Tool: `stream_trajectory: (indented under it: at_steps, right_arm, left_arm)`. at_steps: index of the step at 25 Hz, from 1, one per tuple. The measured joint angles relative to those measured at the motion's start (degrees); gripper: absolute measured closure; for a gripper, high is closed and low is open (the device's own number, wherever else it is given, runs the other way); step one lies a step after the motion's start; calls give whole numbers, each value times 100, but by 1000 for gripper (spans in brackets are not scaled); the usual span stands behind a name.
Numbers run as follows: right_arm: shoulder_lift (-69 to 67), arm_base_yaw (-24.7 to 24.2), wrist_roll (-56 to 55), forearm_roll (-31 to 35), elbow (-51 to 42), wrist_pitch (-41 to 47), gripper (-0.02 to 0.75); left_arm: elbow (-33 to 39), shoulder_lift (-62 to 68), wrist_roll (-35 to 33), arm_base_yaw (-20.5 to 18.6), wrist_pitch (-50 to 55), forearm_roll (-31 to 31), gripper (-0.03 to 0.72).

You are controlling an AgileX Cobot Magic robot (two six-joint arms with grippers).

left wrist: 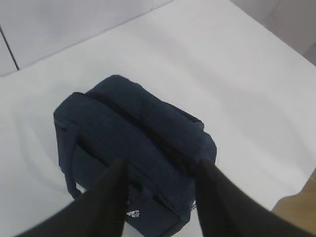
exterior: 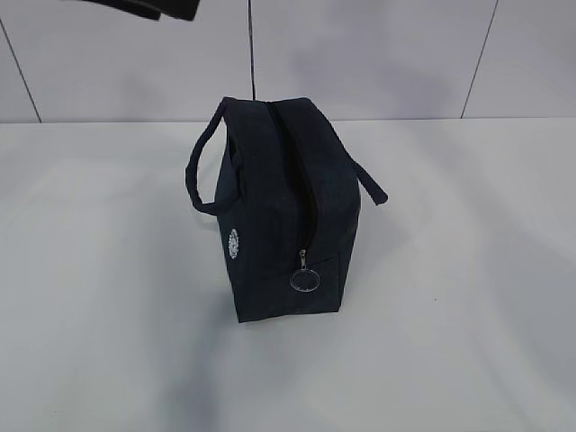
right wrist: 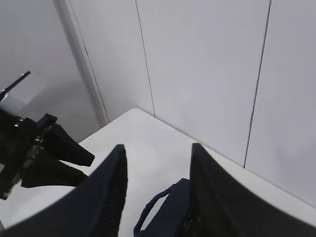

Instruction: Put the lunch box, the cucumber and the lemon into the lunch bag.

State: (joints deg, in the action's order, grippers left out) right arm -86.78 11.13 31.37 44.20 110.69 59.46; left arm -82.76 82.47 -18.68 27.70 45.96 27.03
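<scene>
The exterior view looks down at a slant on the boxy dark navy fabric lunch bag (exterior: 279, 207), near, facing 12 o'clock toward the wall. The left wrist view looks steeply down on it. The right wrist view faces the wall, sharing only a handle and the bag's upper part

lunch bag (right wrist: 165, 210) cut off at right wrist view's bottom edge, contents hidden, white logo (exterior: 235, 243) unreadable
</scene>
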Motion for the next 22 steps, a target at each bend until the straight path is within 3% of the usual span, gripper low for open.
stream_trajectory:
  at_steps: [4,8,22]
  right_arm:
    - [865,0,0,-175,-140,67,414]
    - [1832,0,0,-305,-854,82,415]
    - [4921,0,453,-788,-6058,-1637,415]
  left_arm:
    - [110,-462,-303,63,-115,-23,367]
    - [606,-1006,-371,180,-303,-23,368]
    - [2773,-3014,-480,234,-1032,-23,370]
